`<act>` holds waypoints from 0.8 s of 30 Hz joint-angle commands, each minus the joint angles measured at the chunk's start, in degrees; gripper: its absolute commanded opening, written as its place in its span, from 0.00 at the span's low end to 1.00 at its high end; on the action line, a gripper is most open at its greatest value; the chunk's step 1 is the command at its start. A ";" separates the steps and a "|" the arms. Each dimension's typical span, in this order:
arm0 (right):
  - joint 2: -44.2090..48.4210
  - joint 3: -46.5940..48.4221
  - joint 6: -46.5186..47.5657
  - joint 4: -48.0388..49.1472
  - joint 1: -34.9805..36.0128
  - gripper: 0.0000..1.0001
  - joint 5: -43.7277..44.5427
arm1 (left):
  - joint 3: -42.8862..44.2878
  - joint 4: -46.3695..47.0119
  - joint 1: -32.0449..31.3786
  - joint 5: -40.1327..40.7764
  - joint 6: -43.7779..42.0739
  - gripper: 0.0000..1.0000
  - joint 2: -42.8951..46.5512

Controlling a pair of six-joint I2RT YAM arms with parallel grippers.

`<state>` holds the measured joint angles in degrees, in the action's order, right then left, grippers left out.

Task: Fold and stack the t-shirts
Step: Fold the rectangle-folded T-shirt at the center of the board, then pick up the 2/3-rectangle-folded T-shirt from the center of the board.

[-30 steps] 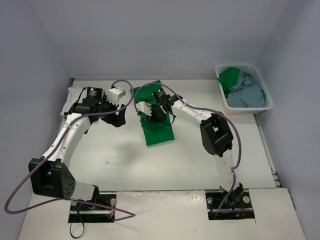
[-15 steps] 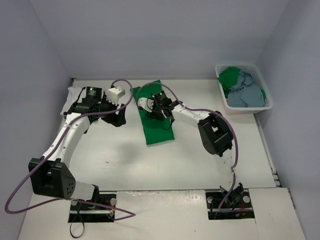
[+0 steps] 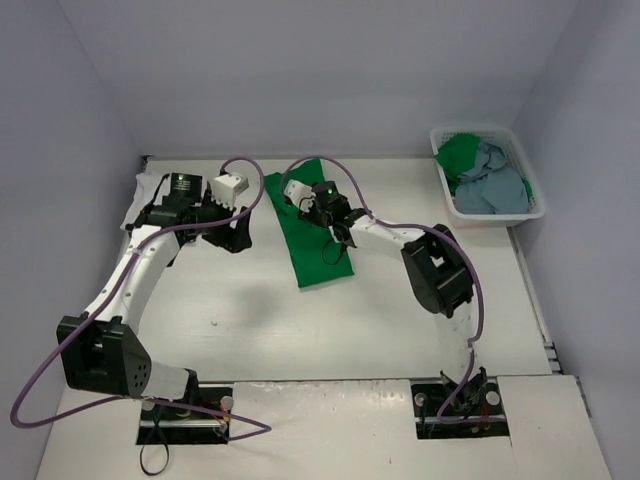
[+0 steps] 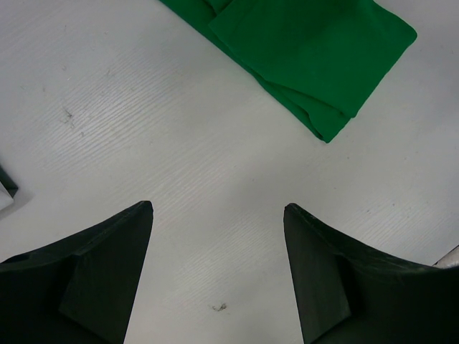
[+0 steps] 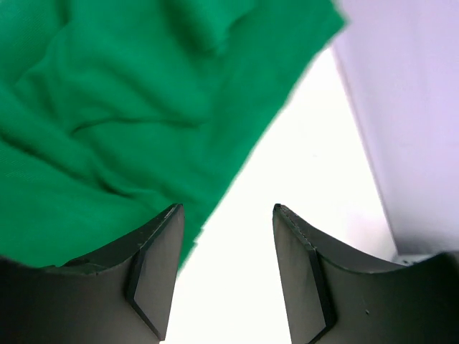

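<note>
Nearest the bases, the left gripper (image 4: 219,208) had not shifted over the last second: it hung over the pale tabletop (image 3: 250,320) just left of the bright green t-shirt (image 3: 320,250), fingers spread wide with nothing between them. The change was on the other side. A second earlier the right gripper (image 5: 226,209) had been low over the middle of the green strip with its fingers closer together. Now it had moved slightly farther back over the strip, and its fingers stood apart with no cloth between them, the green fabric lying loose below. Judging from that, it had let go after laying or smoothing a fold, so the lengthwise fold looked done and a crosswise fold was probably still needed. The shirt lay in the middle of the tabletop as a long narrow band running from near to far, leaning slightly left at the far end. Its near end was square and layered, with doubled edges showing in the left wrist view, while the far part kept soft wrinkles and a small raised ridge. Farther back on the right, the white basket (image 3: 497,217) held another green t-shirt (image 3: 460,152) and a blue-grey t-shirt (image 3: 495,190), both crumpled and unfolded.
</note>
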<state>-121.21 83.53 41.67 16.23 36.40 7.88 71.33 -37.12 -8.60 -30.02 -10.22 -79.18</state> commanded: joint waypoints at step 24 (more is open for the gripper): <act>26.64 -22.52 6.05 -22.39 3.32 0.66 -19.38 | 2.41 0.83 1.13 0.14 -0.68 0.68 1.39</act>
<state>-97.12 60.88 45.28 -7.86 39.83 -7.57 71.26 -37.34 -8.23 -29.93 -10.26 -79.18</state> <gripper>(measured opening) 0.655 0.681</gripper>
